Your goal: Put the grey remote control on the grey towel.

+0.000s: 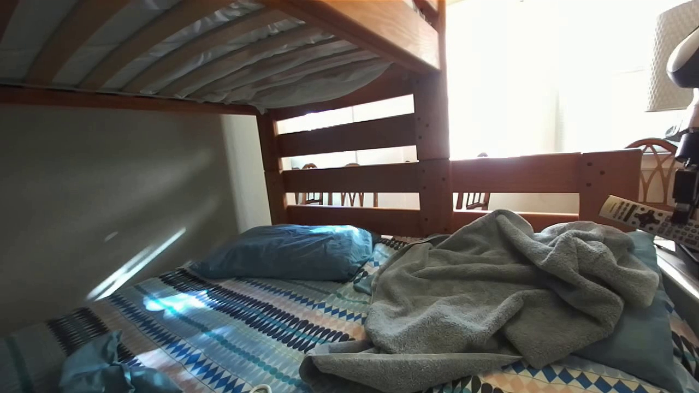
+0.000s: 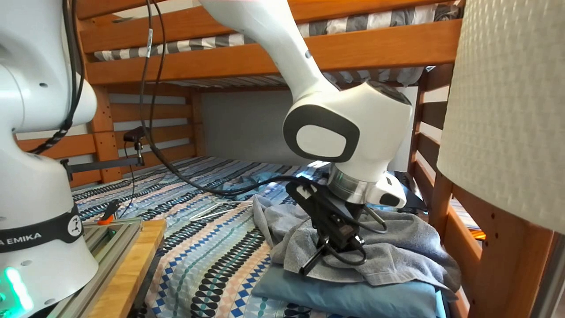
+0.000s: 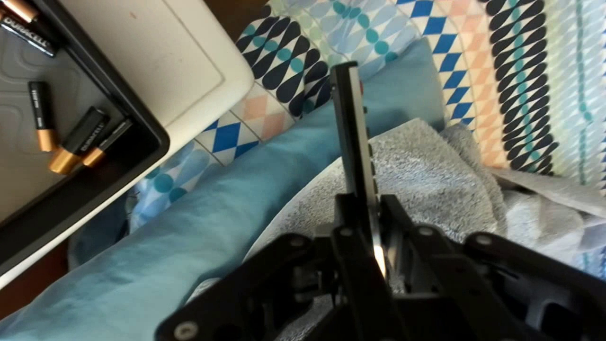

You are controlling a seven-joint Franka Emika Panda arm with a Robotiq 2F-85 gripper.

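The grey remote control is a slim bar with rows of buttons, seen in the exterior views (image 1: 628, 212) (image 2: 310, 263) and edge-on in the wrist view (image 3: 352, 128). My gripper (image 3: 368, 203) is shut on it and holds it tilted in the air; the gripper also shows in the exterior views (image 1: 683, 214) (image 2: 325, 244). The grey towel (image 1: 453, 295) lies rumpled on the bed. It also shows in an exterior view (image 2: 388, 260) and below the jaws in the wrist view (image 3: 426, 180). The remote is apart from the towel, near its edge.
A blue pillow (image 2: 353, 291) lies partly under the towel. Another blue pillow (image 1: 295, 254) lies farther back. A black-rimmed tray (image 3: 142, 125) with several batteries stands beside the bed. The upper bunk rail (image 2: 388, 46), bed post (image 1: 434, 164) and lampshade (image 2: 503, 101) surround the arm.
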